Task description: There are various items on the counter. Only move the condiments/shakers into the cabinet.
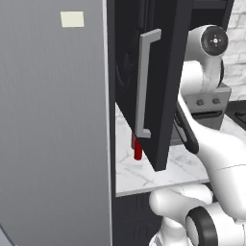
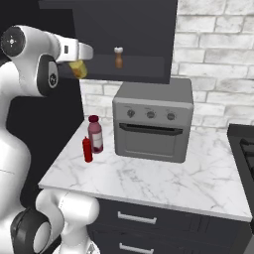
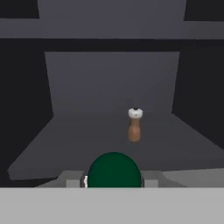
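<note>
- White marble counter (image 2: 163,183) with grey veins: a silver knobbed toaster oven (image 2: 152,126) at its centre; at the oven's nine o'clock, a slim red bottle (image 2: 88,149) just beside a dark-red-capped jar (image 2: 95,133).
- Dark cabinet shelf (image 3: 87,135): a small brown shaker with white top (image 3: 134,124) stands upright on it.

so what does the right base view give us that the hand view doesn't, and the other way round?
Right base view: the marble counter with a slim red bottle, a jar with a dark red lid and a toaster oven, plus the gripper shut on a yellow bottle.
Hand view: that bottle's green cap end-on, and the shelf seen straight in.
Both: a wooden shaker with a white top, upright on the open cabinet shelf.
</note>
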You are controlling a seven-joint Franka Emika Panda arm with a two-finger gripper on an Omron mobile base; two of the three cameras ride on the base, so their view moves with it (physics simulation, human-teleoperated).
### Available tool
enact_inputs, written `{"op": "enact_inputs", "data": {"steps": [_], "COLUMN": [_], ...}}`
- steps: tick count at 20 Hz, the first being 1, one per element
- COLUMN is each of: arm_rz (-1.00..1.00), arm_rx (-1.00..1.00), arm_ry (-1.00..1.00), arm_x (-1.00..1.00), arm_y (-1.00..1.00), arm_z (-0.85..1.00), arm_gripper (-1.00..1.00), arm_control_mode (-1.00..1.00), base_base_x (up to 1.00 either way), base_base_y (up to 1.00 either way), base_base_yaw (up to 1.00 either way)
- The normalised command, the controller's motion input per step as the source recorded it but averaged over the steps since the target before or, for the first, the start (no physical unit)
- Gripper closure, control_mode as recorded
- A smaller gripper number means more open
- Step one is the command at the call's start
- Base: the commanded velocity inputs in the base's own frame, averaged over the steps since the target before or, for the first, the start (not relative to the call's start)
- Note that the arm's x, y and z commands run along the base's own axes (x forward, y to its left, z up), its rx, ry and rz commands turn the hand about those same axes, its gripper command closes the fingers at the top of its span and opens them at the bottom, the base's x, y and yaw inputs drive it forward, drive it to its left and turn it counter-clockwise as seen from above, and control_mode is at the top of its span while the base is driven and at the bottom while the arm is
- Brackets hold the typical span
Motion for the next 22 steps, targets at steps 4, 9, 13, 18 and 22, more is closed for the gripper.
{"op": "enact_inputs", "data": {"steps": [4,9,13,18,22], "arm_rz": [0.00,0.00,0.00,0.00,0.00], "arm_rx": [0.00,0.00,0.00,0.00,0.00], "arm_ry": [0.00,0.00,0.00,0.00,0.00], "arm_x": [0.00,0.01,0.10,0.21,0.31], "arm_y": [0.00,0.00,0.00,0.00,0.00], "arm_z": [0.00,0.00,0.00,0.00,0.00], "arm_gripper": [1.00,1.00,1.00,1.00,1.00], "arm_control_mode": [-1.00,-1.00,-1.00,-1.00,-1.00], "base_base_x": [0.00,0.00,0.00,0.00,0.00], "base_base_y": [0.00,0.00,0.00,0.00,0.00], "base_base_yaw": [0.00,0.00,0.00,0.00,0.00]}}
